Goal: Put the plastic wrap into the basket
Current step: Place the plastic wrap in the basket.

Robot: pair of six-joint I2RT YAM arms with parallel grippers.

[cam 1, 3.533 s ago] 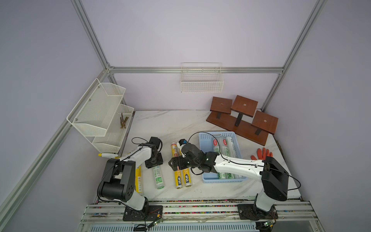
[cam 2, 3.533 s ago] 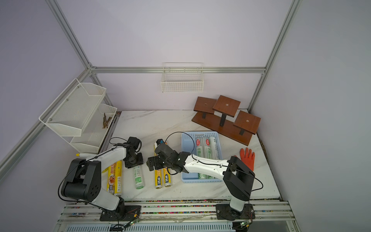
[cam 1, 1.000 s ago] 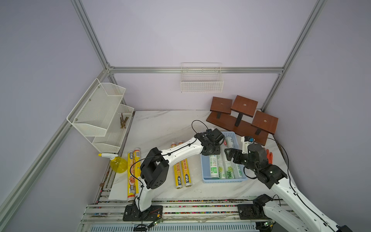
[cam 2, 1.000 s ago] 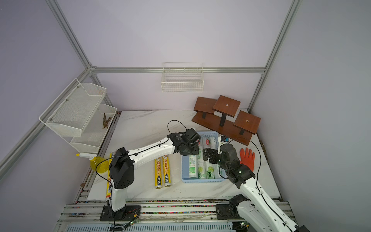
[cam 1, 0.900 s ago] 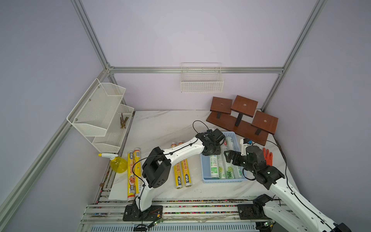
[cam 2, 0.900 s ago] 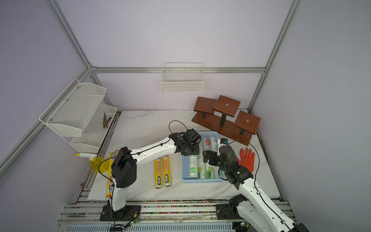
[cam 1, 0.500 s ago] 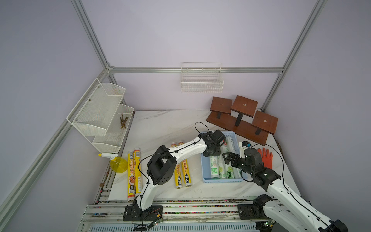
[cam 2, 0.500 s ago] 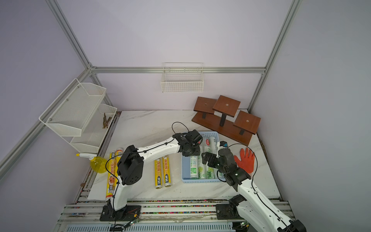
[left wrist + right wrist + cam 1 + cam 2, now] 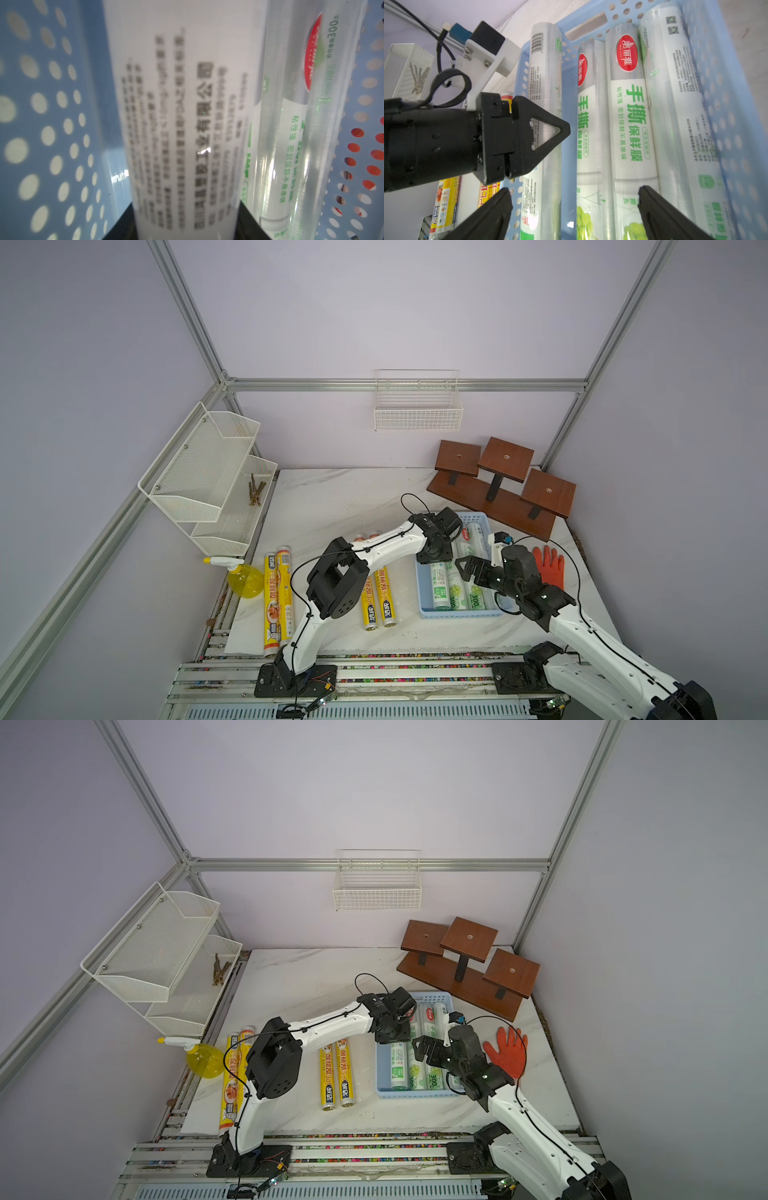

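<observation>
The light-blue perforated basket (image 9: pixel 459 614) (image 9: pixel 415 1094) stands right of the table's middle. Three white, green-printed plastic wrap rolls (image 9: pixel 457 589) (image 9: pixel 631 116) lie in it. My left gripper (image 9: pixel 434 562) (image 9: pixel 390 1040) (image 9: pixel 187 226) is shut on another white roll (image 9: pixel 182 124) (image 9: pixel 548 68), held inside the basket along its left wall. I cannot tell whether that roll rests on the floor. My right gripper (image 9: pixel 467 568) (image 9: pixel 424 1048) (image 9: pixel 574 189) hangs open over the rolls, holding nothing. Yellow rolls lie on the table in two pairs (image 9: pixel 378 597) (image 9: pixel 277 597).
A yellow spray bottle (image 9: pixel 243 578) stands at the left edge. An orange glove (image 9: pixel 548 566) lies right of the basket. A brown wooden stand (image 9: pixel 503 485) sits behind it. A white mesh shelf (image 9: pixel 208 481) and a wire basket (image 9: pixel 417 406) hang on the walls.
Since the oldest frames my left arm has carried a white roll from the table's left side to the basket. In the last second my right gripper crept left over the basket.
</observation>
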